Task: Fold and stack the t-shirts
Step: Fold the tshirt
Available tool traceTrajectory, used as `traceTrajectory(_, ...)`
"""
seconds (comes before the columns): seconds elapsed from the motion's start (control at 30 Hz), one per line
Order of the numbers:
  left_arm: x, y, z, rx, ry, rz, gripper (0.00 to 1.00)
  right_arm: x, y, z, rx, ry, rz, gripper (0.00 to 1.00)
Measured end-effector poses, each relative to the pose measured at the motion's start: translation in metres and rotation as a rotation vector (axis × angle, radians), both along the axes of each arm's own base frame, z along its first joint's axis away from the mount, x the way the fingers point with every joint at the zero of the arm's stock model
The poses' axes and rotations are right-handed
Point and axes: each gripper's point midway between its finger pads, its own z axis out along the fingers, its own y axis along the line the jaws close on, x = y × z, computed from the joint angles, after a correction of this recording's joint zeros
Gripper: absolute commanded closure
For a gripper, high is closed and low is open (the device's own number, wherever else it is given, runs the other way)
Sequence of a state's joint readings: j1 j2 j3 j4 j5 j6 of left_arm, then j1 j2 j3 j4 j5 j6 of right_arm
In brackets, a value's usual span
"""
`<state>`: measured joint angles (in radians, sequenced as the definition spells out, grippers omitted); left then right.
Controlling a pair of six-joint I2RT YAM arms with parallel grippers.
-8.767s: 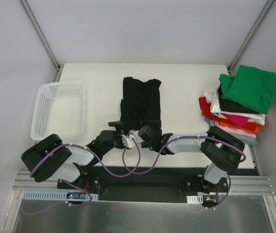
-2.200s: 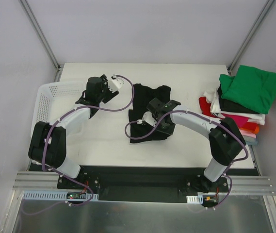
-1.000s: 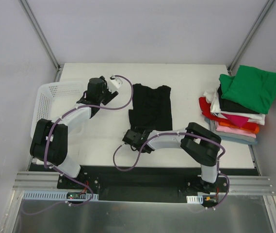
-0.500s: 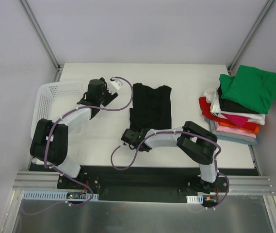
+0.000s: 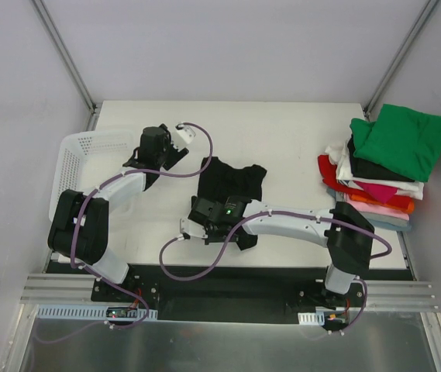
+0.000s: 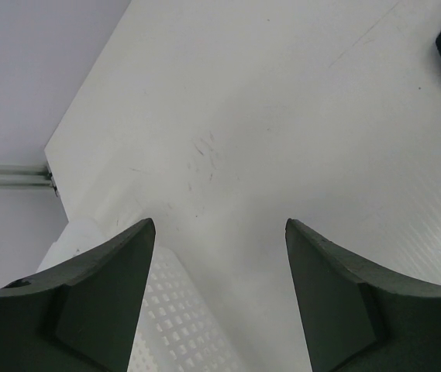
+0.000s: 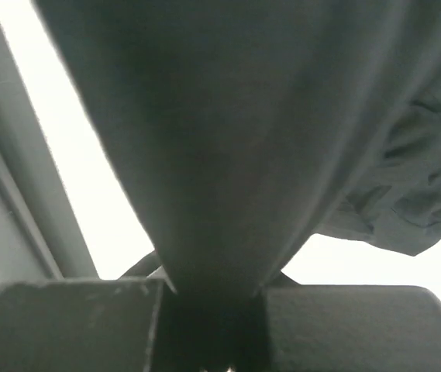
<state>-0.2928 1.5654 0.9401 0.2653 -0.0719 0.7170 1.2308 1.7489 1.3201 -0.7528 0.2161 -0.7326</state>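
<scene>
Black t-shirt (image 7: 236, 139) is seen pinched in the right gripper (image 7: 212, 310) at the bottom edge, jaws closed tight on a gathered fold. From the pinch the cloth is spread upward, taut and smooth, across most of the frame. Bunched, wrinkled cloth is noted at right. White table (image 7: 73, 170) is glimpsed at left and lower right.

Beyond the black t-shirt (image 5: 234, 174) and to its right the table (image 5: 298, 132) lies bare up to the stack of folded t-shirts (image 5: 383, 167), while left of it the left arm (image 5: 123, 184) and basket (image 5: 88, 139) block passage and the right arm (image 5: 290, 221) crosses its near side.
</scene>
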Motion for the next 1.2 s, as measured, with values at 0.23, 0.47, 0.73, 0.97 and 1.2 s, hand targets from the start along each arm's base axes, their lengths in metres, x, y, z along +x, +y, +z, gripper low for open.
traceTrajectory(0.23,0.0,0.003,-0.001,0.004,0.001,0.005,0.31,-0.003,-0.002,0.018,-0.016,0.008,0.029,0.99)
traceTrajectory(0.47,0.001,0.006,-0.001,0.005,0.001,0.011,0.32,0.037,0.001,0.055,-0.009,-0.102,-0.01,0.99)
traceTrajectory(0.73,-0.001,0.007,0.001,0.005,-0.006,0.01,0.31,0.076,-0.011,0.054,-0.089,-0.16,-0.029,0.99)
traceTrajectory(0.97,0.001,0.014,0.001,0.01,-0.009,0.034,0.31,0.104,-0.022,0.043,-0.175,-0.172,-0.005,0.99)
traceTrajectory(1.2,0.001,0.019,0.001,0.01,-0.01,0.049,0.31,0.135,-0.027,0.051,-0.197,-0.204,-0.006,0.96)
